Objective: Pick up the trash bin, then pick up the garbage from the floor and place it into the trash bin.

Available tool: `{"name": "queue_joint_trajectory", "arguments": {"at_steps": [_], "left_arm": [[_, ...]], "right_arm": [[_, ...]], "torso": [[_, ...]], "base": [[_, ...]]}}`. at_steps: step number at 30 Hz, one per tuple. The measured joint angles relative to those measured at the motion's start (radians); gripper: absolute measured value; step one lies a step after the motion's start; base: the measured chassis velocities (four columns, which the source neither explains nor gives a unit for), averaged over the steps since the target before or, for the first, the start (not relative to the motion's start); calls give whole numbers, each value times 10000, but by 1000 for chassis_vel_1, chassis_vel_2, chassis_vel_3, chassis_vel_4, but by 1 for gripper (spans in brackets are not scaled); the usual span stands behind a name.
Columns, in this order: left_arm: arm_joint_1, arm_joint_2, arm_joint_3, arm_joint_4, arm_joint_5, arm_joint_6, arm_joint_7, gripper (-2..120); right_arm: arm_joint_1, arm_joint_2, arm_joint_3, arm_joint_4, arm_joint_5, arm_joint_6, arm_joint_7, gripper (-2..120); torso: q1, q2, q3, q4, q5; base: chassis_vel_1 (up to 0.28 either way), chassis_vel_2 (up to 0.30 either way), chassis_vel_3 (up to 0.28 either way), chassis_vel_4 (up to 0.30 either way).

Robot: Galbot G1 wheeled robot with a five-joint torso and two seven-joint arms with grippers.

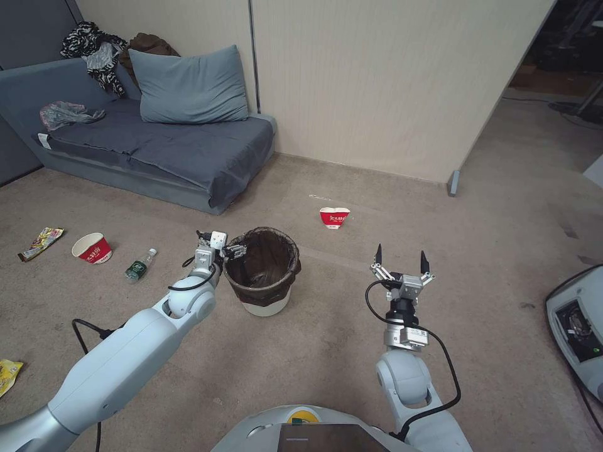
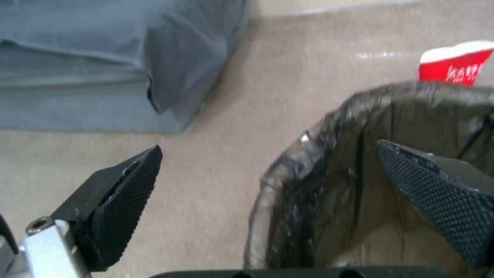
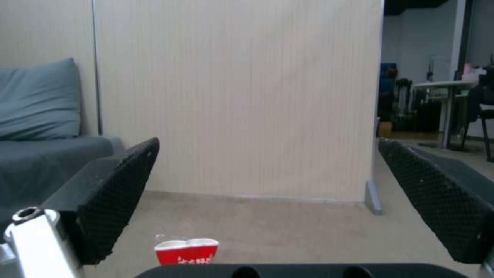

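The trash bin [image 1: 262,271] is a small white bucket lined with a dark brown bag, standing on the carpet ahead of me. My left gripper [image 1: 233,250] is open at its left rim. In the left wrist view the rim [image 2: 280,181] runs between the fingers: one finger [image 2: 121,197] is outside, the other inside the bag. My right gripper [image 1: 401,258] hovers open and empty to the bin's right. A crushed red-and-white cup [image 1: 334,217] lies beyond the bin, also seen as the cup [image 3: 186,251]. Left of the bin lie another cup [image 1: 92,248], a small bottle [image 1: 139,265] and a wrapper [image 1: 41,243].
A grey sofa [image 1: 157,150] with a pillow stands at the back left, with a beige partition wall [image 1: 377,81] behind. A yellow wrapper [image 1: 9,375] lies at the near left edge. A grey machine [image 1: 578,326] sits at the right.
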Motion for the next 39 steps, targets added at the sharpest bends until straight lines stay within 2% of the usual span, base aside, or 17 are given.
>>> {"name": "queue_joint_trajectory", "arguments": {"at_steps": [5, 10, 12, 15, 20, 22, 26, 39], "left_arm": [[-214, -148, 226, 123, -439, 468, -238, 100], [-437, -363, 260, 132, -1479, 1311, -888, 100], [-477, -385, 260, 136, -1610, 1412, -955, 100], [-739, -465, 319, 358, -2147, 1934, -1188, 100], [-983, -517, 410, 484, -2656, 2235, -1401, 100], [-1133, -605, 419, 486, -3193, 2449, -1755, 100], [-1334, -707, 439, 548, -3633, 2604, -2071, 100], [-1547, -922, 382, 979, -4380, 2933, -2504, 100]], "right_arm": [[18, 18, -24, 21, 0, 4, 11, 100], [33, 34, -72, 35, 1, 12, 21, 100], [35, 37, -78, 35, 4, 14, 23, 100], [45, 41, -112, 35, 12, 17, 29, 100], [49, 56, -141, 36, 12, 18, 34, 100], [42, 78, -151, 35, 12, 18, 36, 100], [19, 105, -161, 38, 3, 30, 39, 100], [-3, 180, -224, 87, -44, 50, 48, 100]], "torso": [[0, 0, -1, 1, 0], [0, 0, -1, 2, 0], [0, 0, -2, 2, 1], [0, 0, -1, 1, 1], [0, 0, -1, 1, 0], [0, 0, -1, 1, 0], [0, 0, -1, 0, 1], [0, 0, -1, 1, 0]], "base": [[0, 0, 0, 0], [0, 0, 0, 0], [0, 0, 0, 0], [0, 0, 0, 0], [0, 0, 0, 0], [0, 0, 0, 0], [0, 0, 0, 0], [0, 0, 0, 0]]}}
